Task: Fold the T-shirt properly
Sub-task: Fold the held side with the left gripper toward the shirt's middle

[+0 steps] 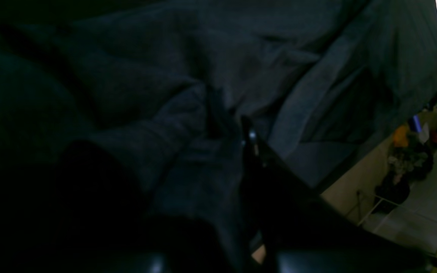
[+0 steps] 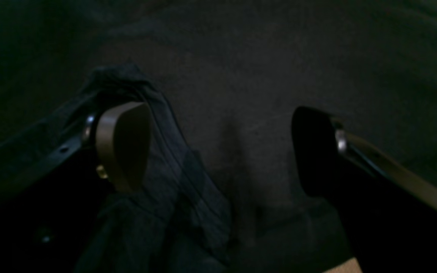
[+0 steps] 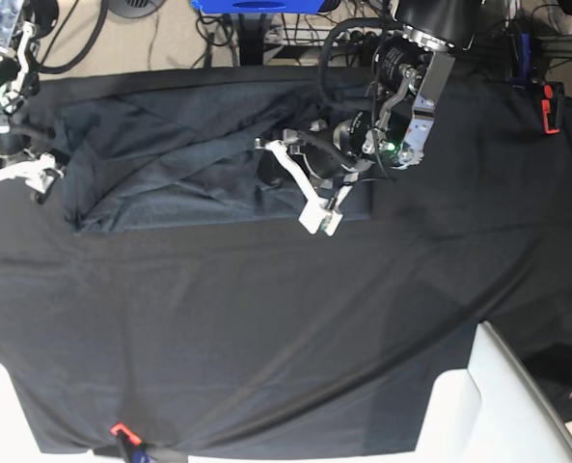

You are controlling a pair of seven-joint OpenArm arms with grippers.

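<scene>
- Clearly, in the left wrist view the T-shirt (image 1: 173, 125) fills most of the frame in rumpled ridges, and the left gripper (image 1: 237, 140) sits at the centre with its jaws nearly closed, apparently pinching a gathered ridge of the knit. To fold well, I judge it should keep that pinch firm and draw the cloth over in one smooth sweep so the layer lands flat.
- In the right wrist view the right gripper (image 2: 222, 151) has its jaws spread wide and grips nothing; a dark fold of the shirt lies draped by the pale finger at centre left. It would do well to take a matching edge before the fold is pulled, so the hem stays straight.
- In the base view the shirt lies in the upper left, partly folded with diagonal creases, the left arm over its right end and the right gripper at the far left edge.
- The surface (image 3: 266, 328) wears a black covering; cables, a blue box (image 3: 257, 5) and pale floor lie beyond the top edge.
</scene>
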